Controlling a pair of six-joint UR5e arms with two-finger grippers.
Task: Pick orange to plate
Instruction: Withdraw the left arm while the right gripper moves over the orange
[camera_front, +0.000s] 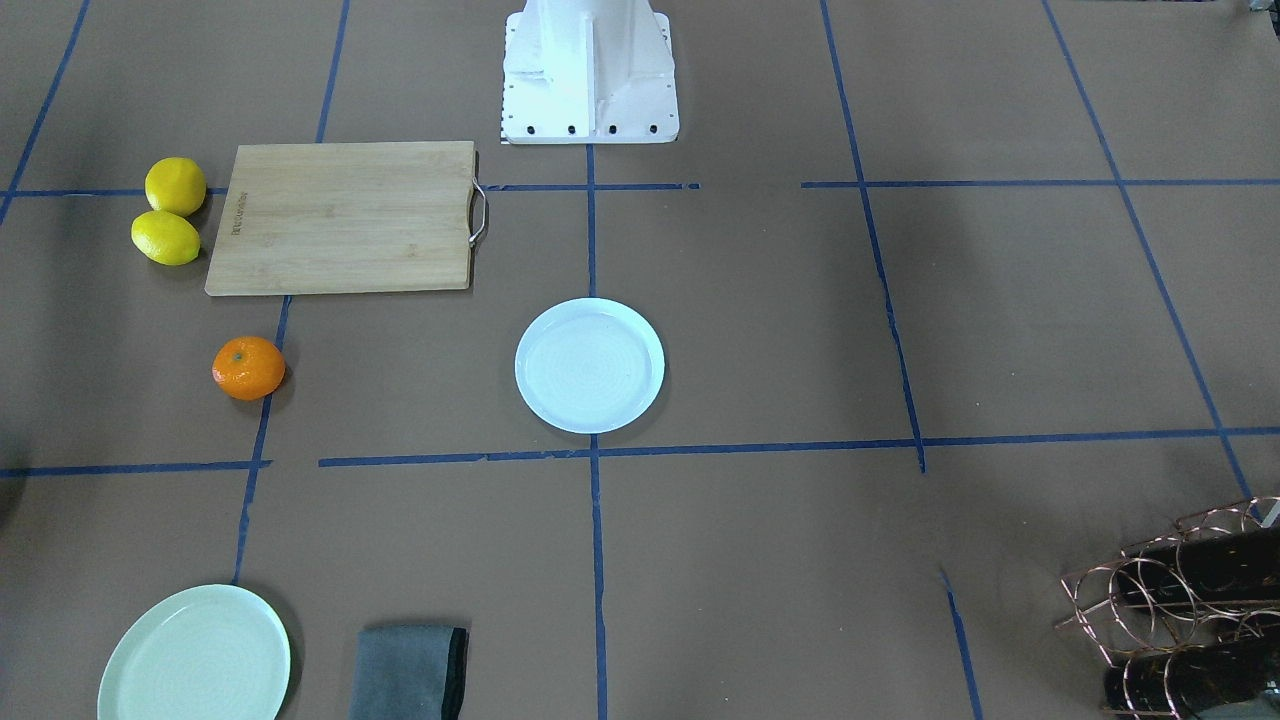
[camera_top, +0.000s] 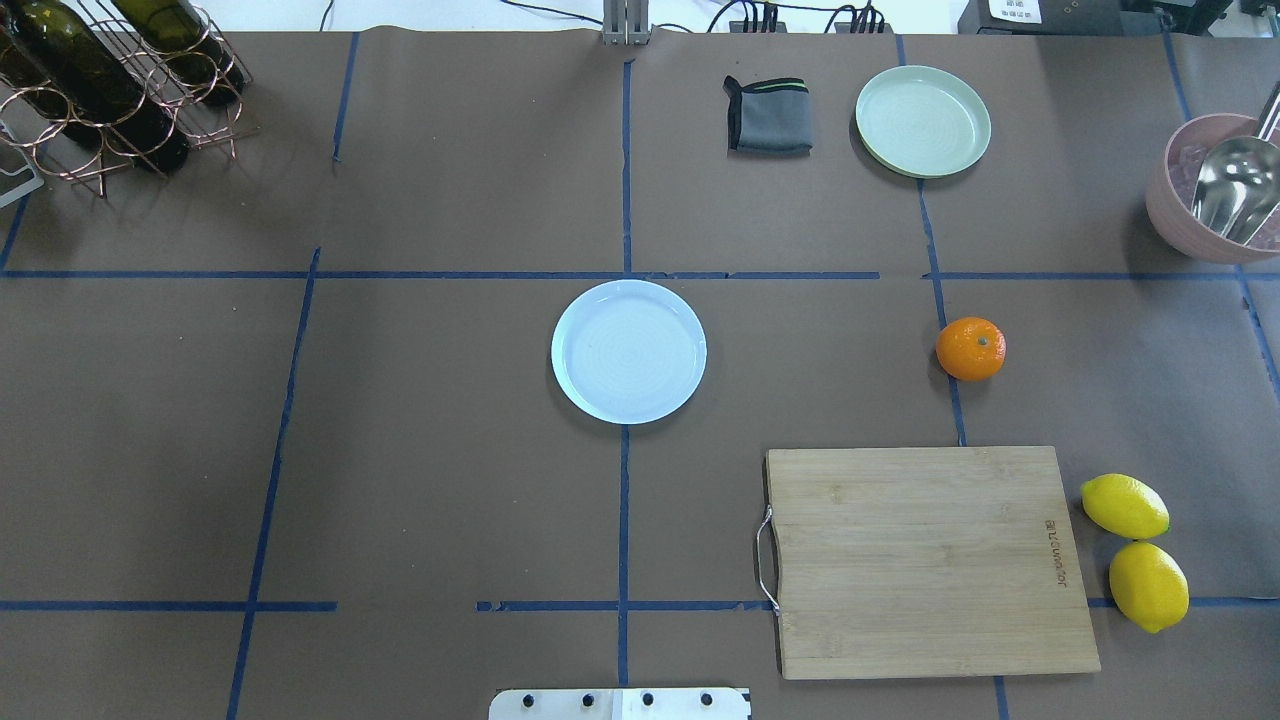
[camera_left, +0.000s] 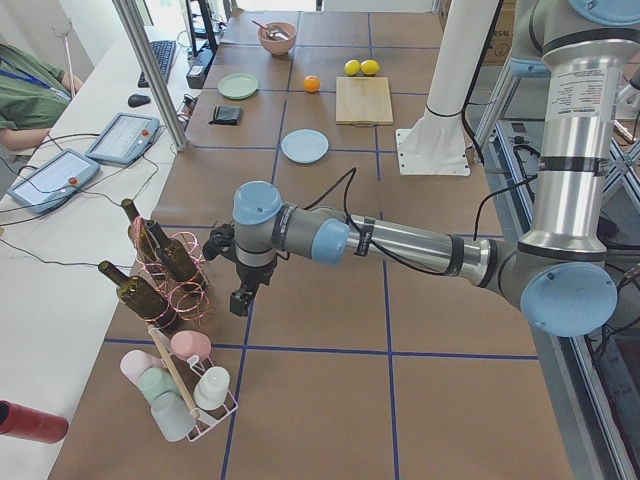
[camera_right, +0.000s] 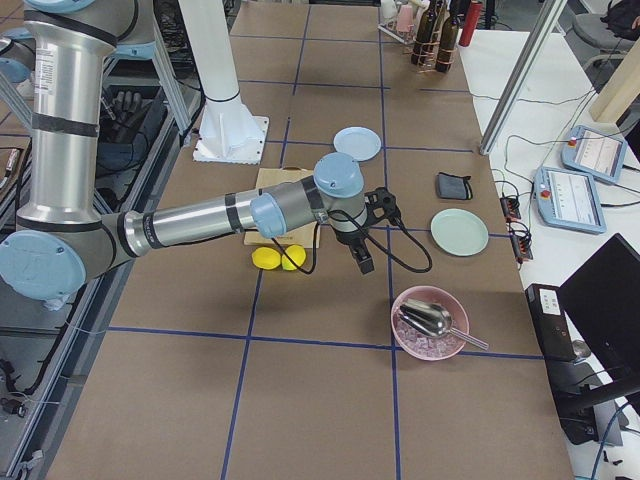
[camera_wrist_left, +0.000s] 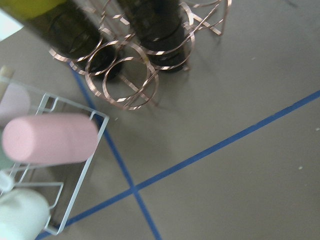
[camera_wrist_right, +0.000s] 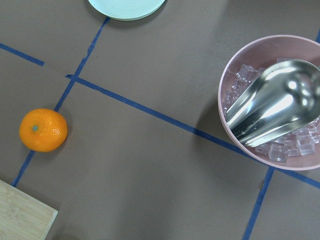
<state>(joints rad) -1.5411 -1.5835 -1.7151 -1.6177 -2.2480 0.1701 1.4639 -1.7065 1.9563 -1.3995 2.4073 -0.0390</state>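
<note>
The orange (camera_top: 971, 348) lies on the brown table by a blue tape line, just beyond the cutting board; it also shows as the orange (camera_wrist_right: 43, 130) at the left of the right wrist view. The white plate (camera_top: 628, 350) stands bare at the table's middle, well apart from the fruit. My right gripper (camera_right: 362, 262) hangs above the table between the lemons and the pink bowl. My left gripper (camera_left: 240, 300) hovers beside the wine rack at the other end. Both grippers show only in side views, so I cannot tell if they are open or shut.
A bamboo cutting board (camera_top: 930, 560) and two lemons (camera_top: 1125, 505) lie near the orange. A mint-green plate (camera_top: 922, 121), a grey cloth (camera_top: 768, 115) and a pink bowl (camera_top: 1175, 215) of ice with a metal scoop stand beyond. A bottle rack (camera_top: 100, 90) fills the far left corner.
</note>
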